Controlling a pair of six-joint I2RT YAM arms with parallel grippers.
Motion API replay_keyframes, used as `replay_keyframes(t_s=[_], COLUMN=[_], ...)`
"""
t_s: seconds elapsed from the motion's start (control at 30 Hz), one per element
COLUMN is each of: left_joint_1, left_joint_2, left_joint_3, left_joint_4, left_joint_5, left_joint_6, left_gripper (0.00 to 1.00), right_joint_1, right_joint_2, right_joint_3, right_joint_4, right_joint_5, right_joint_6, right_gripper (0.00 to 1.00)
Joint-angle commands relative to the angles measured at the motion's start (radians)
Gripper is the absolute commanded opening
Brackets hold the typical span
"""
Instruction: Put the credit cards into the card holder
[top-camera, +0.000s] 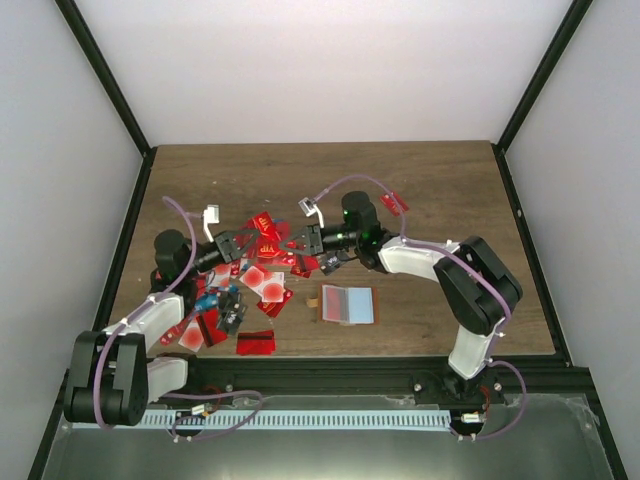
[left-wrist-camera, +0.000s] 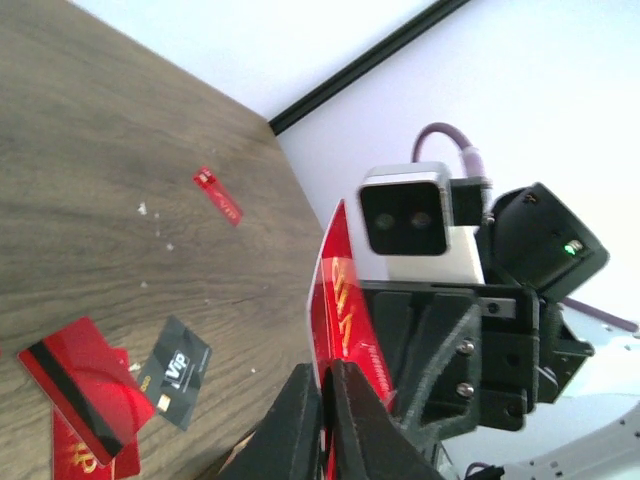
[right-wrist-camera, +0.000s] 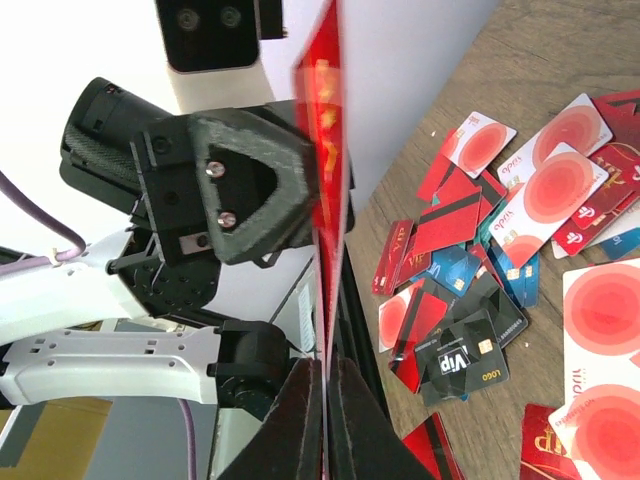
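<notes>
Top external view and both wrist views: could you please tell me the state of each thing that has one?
card holder: lying open, inner panels up.
held red card: on edge, lifted off the table, between both claws.
left claw: shut on the held red card.
right claw: shut on the held red card.
loose credit cards: scattered flat on the table, outside the card holder.

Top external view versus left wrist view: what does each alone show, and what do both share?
Only the top external view shows the open orange-brown leather card holder. Only the left wrist view shows clearly the left gripper pinching a red plastic card, and VIP lettering on a black card. Both show a lone red card lying apart on the wooden table.
</notes>
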Motion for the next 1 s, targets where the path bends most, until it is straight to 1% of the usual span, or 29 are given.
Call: replay_keyframes(t_s=[0.0, 0.07, 0.13, 0.2, 0.27, 0.33, 0.43, 0.47, 0.53, 0.63, 0.7, 0.8, 0.87, 0.97], left_joint_1=[-0.009, -0.01, -0.01, -0.009, -0.011, -0.011, -0.013, -0.013, -0.016, -0.027, -0.042, -0.109, -0.175, -0.293], left_joint_2=[0.01, -0.002, -0.038, -0.105, -0.172, -0.229, -0.275, -0.278, -0.277, -0.287, -0.309, -0.348, -0.363, -0.353], left_joint_3=[-0.009, -0.009, -0.007, 0.01, 0.046, 0.076, 0.098, 0.102, 0.111, 0.13, 0.145, 0.168, 0.178, 0.183], left_joint_4=[0.11, 0.109, 0.061, -0.059, -0.231, -0.38, -0.501, -0.525, -0.57, -0.65, -0.705, -0.783, -0.817, -0.825], left_joint_5=[0.025, 0.017, -0.013, -0.071, -0.153, -0.246, -0.323, -0.331, -0.342, -0.36, -0.373, -0.404, -0.428, -0.453], left_joint_6=[-0.032, -0.035, -0.021, 0.029, 0.118, 0.199, 0.269, 0.283, 0.303, 0.334, 0.341, 0.326, 0.298, 0.241], left_gripper=[0.04, 0.04, 0.04, 0.04, 0.04, 0.04, 0.04, 0.04, 0.04, 0.04, 0.04, 0.04, 0.04, 0.04], right_joint_1=[0.002, 0.003, 0.001, 0.001, 0.001, 0.001, 0.0, 0.001, 0.001, 0.0, -0.003, -0.013, -0.021, -0.046], right_joint_2=[-0.005, -0.007, -0.009, -0.002, 0.018, 0.053, 0.119, 0.139, 0.172, 0.188, 0.162, 0.086, 0.011, -0.121], right_joint_3=[-0.004, 0.002, 0.018, 0.023, 0.02, 0.019, 0.032, 0.043, 0.067, 0.108, 0.114, 0.088, 0.041, -0.062], right_joint_4=[0.04, 0.002, -0.099, -0.184, -0.222, -0.227, -0.215, -0.218, -0.241, -0.338, -0.407, -0.495, -0.545, -0.597], right_joint_5=[-0.047, -0.032, 0.023, 0.082, 0.117, 0.136, 0.134, 0.133, 0.146, 0.209, 0.279, 0.392, 0.47, 0.568], right_joint_6=[0.002, -0.022, -0.078, -0.127, -0.148, -0.153, -0.151, -0.151, -0.161, -0.204, -0.238, -0.268, -0.281, -0.265], right_gripper=[0.01, 0.01, 0.01, 0.03, 0.06, 0.1, 0.18, 0.2, 0.28, 0.39, 0.45, 0.52, 0.55, 0.56])
